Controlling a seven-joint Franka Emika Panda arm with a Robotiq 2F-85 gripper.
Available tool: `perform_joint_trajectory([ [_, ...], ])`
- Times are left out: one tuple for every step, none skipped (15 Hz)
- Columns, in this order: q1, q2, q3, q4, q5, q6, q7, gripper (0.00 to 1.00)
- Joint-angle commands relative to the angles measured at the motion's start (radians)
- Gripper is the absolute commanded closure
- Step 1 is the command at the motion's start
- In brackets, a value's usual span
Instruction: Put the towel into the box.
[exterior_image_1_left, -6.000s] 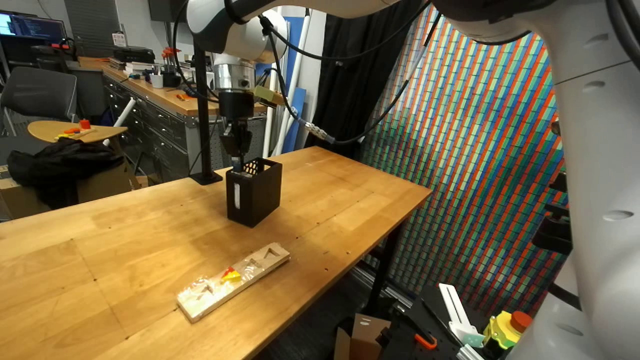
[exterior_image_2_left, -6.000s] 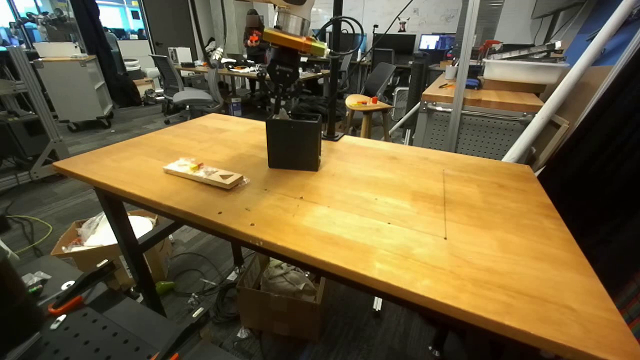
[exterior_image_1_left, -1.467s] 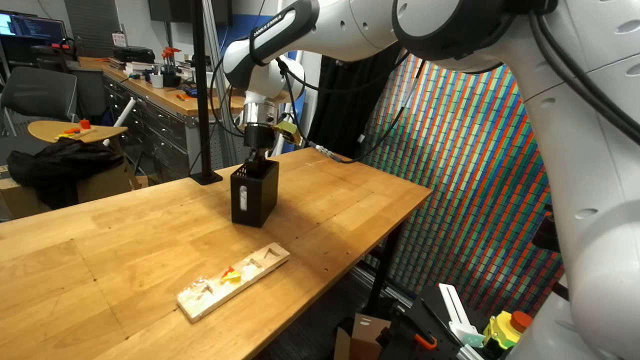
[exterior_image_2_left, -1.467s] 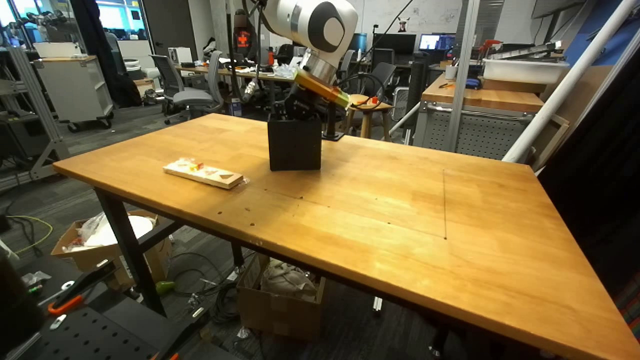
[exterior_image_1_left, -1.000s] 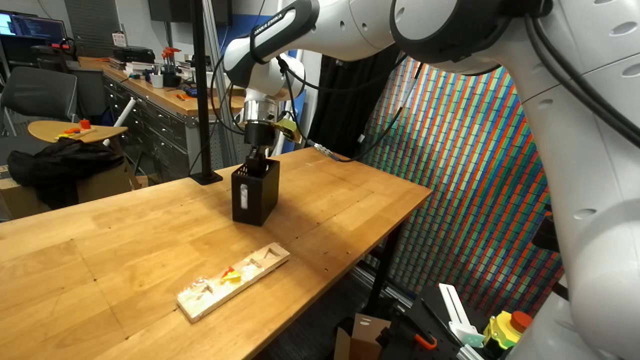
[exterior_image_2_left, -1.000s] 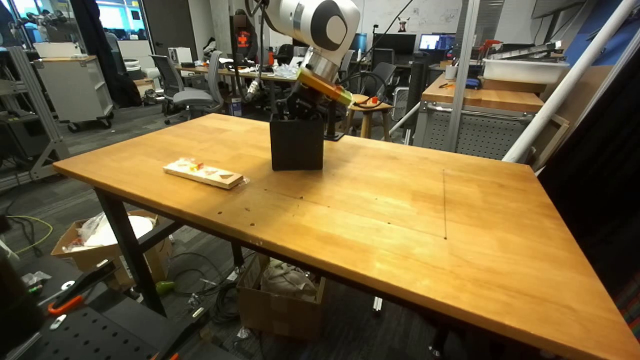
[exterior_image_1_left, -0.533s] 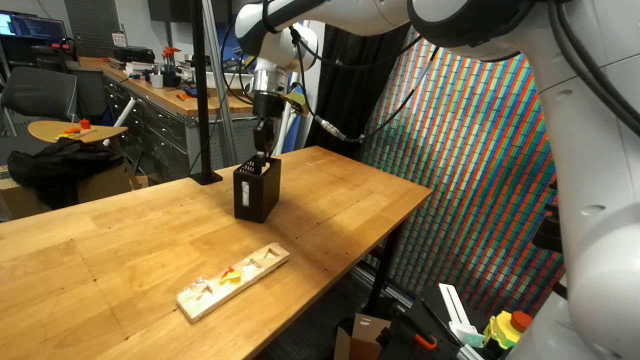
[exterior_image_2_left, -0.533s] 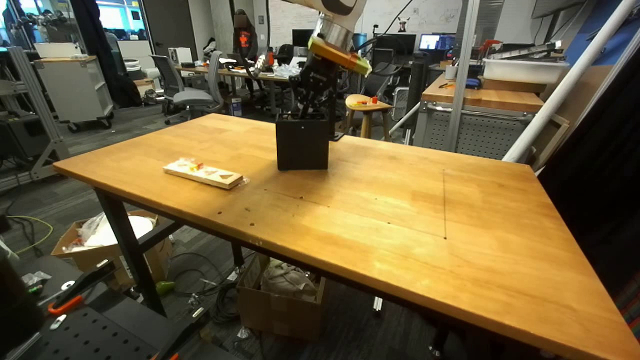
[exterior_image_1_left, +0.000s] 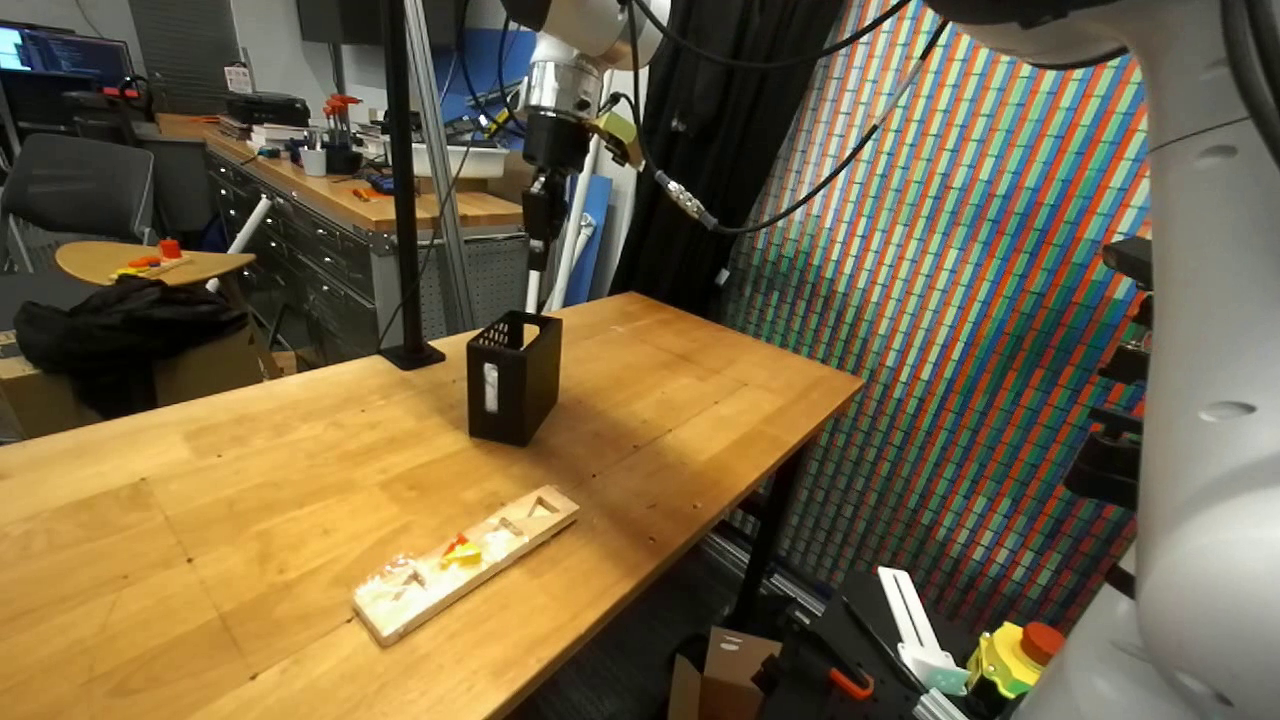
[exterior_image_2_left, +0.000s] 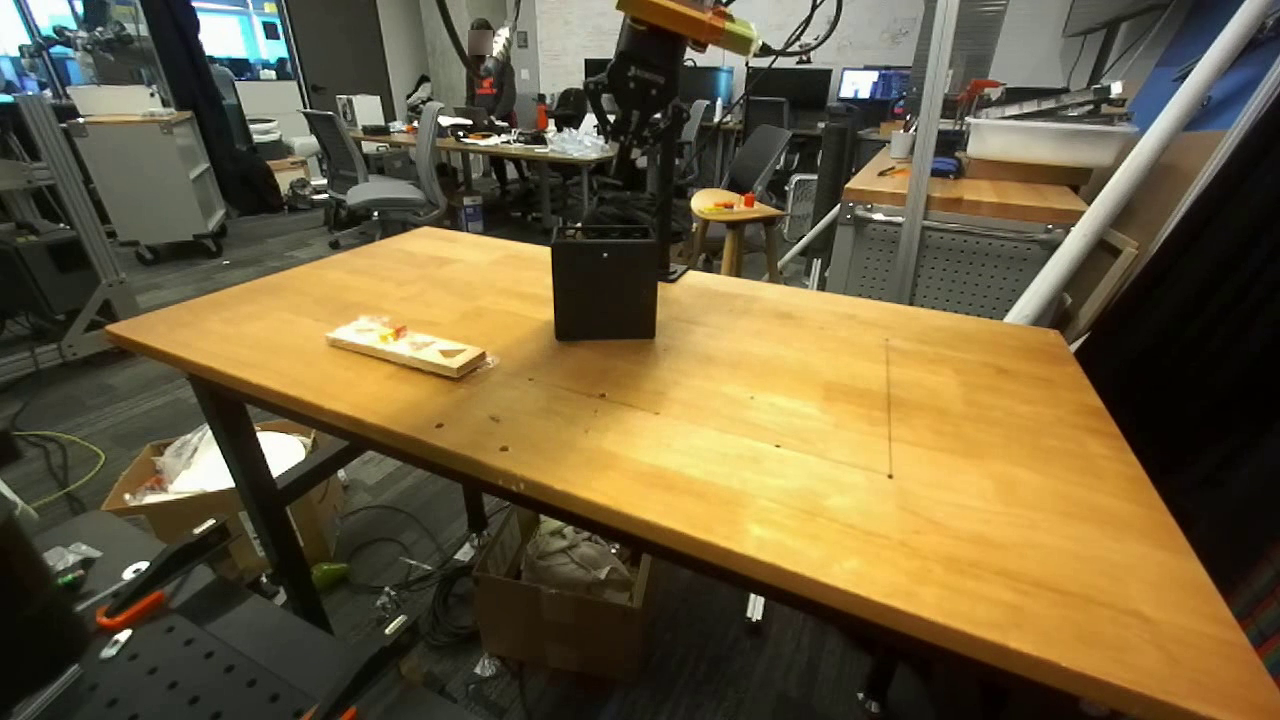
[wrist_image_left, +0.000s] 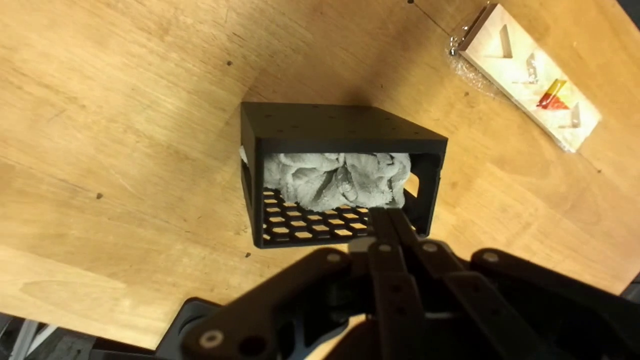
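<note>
Towel (wrist_image_left: 336, 181): crumpled inside the black box (wrist_image_left: 345, 122); we judge the placing done;
Hand (wrist_image_left: 388, 212): clenched on nothing, above the box and apart from it; only moving clear, we think, remains;
Counter (exterior_image_2_left: 850, 410): pale wood; we see, in an exterior view, a plastic-wrapped board (exterior_image_2_left: 412, 346) left of the box;
Behind the counter: a grey chair (exterior_image_2_left: 385, 190); a wooden stool (exterior_image_2_left: 740, 215); a white tub (exterior_image_2_left: 1040, 145)

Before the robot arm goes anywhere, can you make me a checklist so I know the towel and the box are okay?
1. The towel is inside the box: ok, crumpled up in there.
2. The hand is free of the towel: ok, shut with nothing in it.
3. The hand is clear of the box: ok, above it in both exterior views.
4. The box stands upright on the table: ok.
5. The towel touches the bottom: cannot tell, hidden.
6. The wooden board is apart from the box: ok.
</note>
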Motion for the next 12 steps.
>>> perform_joint_trajectory([
  [0.022, -0.095, -0.017, -0.081, -0.046, 0.043, 0.032, 0.94],
  [0.026, -0.113, -0.018, -0.095, -0.058, 0.047, 0.040, 0.69],
  [0.011, -0.048, -0.010, -0.028, -0.032, 0.008, 0.015, 0.93],
  [0.014, -0.063, -0.011, -0.039, -0.040, 0.010, 0.020, 0.91],
  [0.016, -0.073, -0.012, -0.049, -0.043, 0.014, 0.023, 0.82],
  [0.017, -0.080, -0.012, -0.055, -0.043, 0.016, 0.025, 0.75],
  [0.018, -0.083, -0.013, -0.061, -0.044, 0.020, 0.026, 0.70],
  [0.018, -0.084, -0.013, -0.065, -0.044, 0.023, 0.026, 0.69],
  [0.018, -0.084, -0.013, -0.068, -0.044, 0.024, 0.026, 0.69],
  [0.018, -0.084, -0.013, -0.070, -0.044, 0.025, 0.026, 0.69],
  [0.018, -0.084, -0.013, -0.070, -0.044, 0.024, 0.026, 0.69],
  [0.018, -0.084, -0.013, -0.070, -0.044, 0.024, 0.026, 0.69],
])
